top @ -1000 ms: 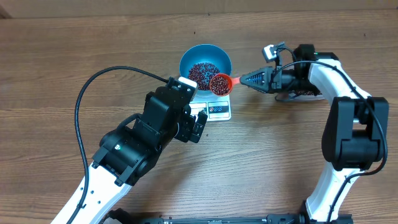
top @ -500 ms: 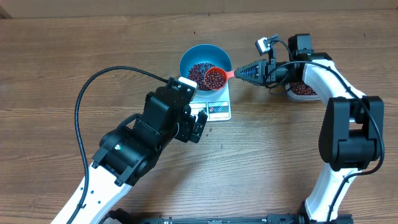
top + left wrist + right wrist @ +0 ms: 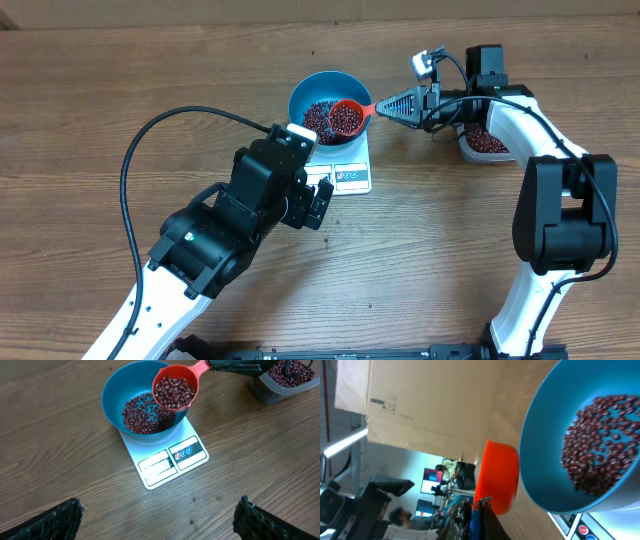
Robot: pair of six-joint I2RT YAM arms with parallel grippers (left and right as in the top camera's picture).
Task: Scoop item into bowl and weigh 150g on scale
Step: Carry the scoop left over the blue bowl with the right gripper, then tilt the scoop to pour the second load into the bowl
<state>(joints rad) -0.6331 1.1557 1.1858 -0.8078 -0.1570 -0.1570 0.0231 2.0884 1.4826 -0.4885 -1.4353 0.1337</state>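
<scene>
The blue bowl (image 3: 300,96) stands on the white scale (image 3: 352,152) with a layer of dark red beans (image 3: 318,113) inside. My right gripper (image 3: 386,104) is shut on the handle of a red scoop (image 3: 347,118), which is full of beans and hangs over the bowl's right side. From the left wrist, the scoop (image 3: 173,392) sits level above the bowl (image 3: 112,395) and the scale (image 3: 170,460). The right wrist view shows the scoop's orange underside (image 3: 497,477) beside the bowl's wall (image 3: 545,465). My left gripper (image 3: 320,205) is open over bare table in front of the scale, its fingertips (image 3: 60,520) wide apart.
A clear plastic tub (image 3: 486,143) of beans stands to the right of the scale, under my right arm; its corner (image 3: 280,382) shows at the top right of the left wrist view. A black cable (image 3: 150,135) loops over the table on the left.
My right gripper has shifted the full scoop a little toward the far side of the table, still above the bowl. The left arm has not moved.
</scene>
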